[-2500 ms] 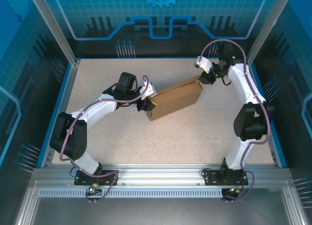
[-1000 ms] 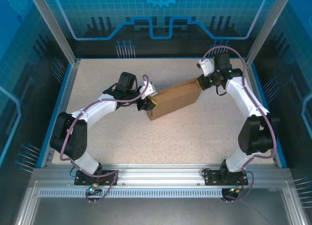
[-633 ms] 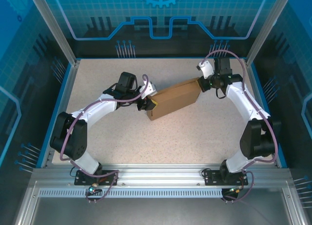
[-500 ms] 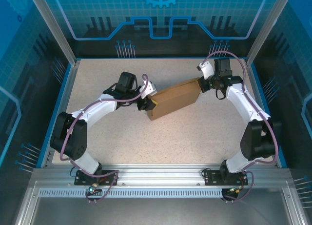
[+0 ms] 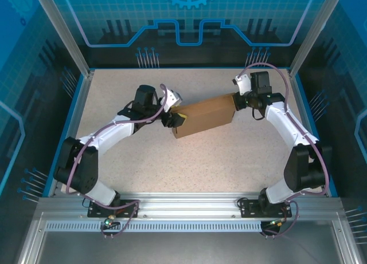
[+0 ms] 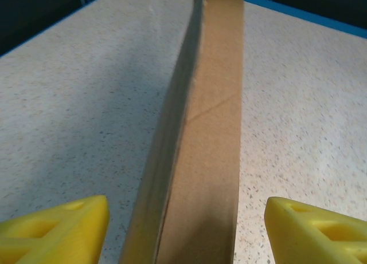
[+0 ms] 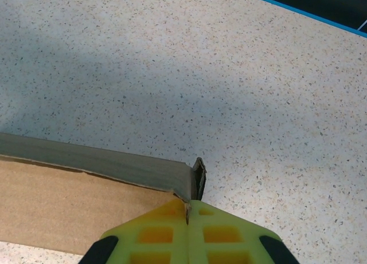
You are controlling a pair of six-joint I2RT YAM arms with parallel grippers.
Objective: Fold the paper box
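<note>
Your left gripper: jaws open astride the paper box, 9 o'clock end | your right gripper: jaws closed against its 2 o'clock corner

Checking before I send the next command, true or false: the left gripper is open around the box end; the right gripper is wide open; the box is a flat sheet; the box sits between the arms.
1. The left gripper is open, its fingers either side of the paper box and apart from it. True.
2. The right gripper is wide open. False: it is shut, tips at a box corner.
3. The box is a flat sheet. False: it is folded into a shallow box.
4. It lies on the table between the arms. True.
</note>
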